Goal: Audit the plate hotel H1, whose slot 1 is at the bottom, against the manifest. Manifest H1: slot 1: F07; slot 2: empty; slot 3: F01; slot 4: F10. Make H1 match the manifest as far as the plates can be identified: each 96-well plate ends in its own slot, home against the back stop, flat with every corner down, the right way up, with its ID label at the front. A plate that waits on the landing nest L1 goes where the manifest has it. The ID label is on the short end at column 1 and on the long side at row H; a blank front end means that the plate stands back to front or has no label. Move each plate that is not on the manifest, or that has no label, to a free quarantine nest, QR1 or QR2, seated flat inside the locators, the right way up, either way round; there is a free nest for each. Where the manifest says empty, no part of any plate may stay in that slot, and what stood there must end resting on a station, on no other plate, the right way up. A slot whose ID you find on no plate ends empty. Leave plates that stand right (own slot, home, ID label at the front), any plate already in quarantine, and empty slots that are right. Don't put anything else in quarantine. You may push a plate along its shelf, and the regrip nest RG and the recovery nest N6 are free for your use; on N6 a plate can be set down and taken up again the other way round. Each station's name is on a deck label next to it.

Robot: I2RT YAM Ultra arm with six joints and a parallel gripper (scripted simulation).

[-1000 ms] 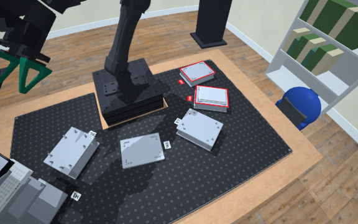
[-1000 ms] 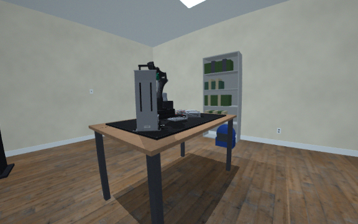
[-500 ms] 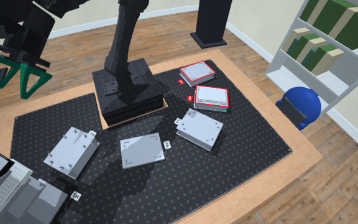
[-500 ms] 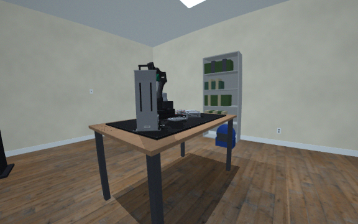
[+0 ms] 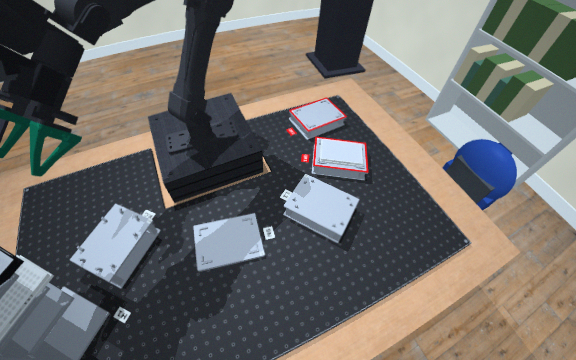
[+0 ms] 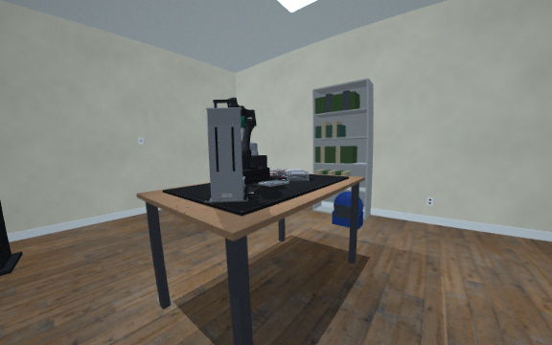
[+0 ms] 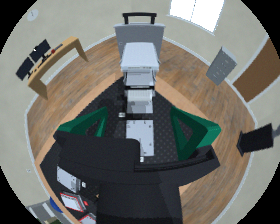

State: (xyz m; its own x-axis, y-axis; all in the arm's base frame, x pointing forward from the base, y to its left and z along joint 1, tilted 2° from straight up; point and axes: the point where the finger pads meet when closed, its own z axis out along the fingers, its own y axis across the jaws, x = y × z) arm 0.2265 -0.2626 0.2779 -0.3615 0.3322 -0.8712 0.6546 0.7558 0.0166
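gripper [image 5: 30, 137] hangs high above the mat's far-left corner, jaws wide apart, holding nothing. risk: a descent off line could clip the hotel and jog its plates.
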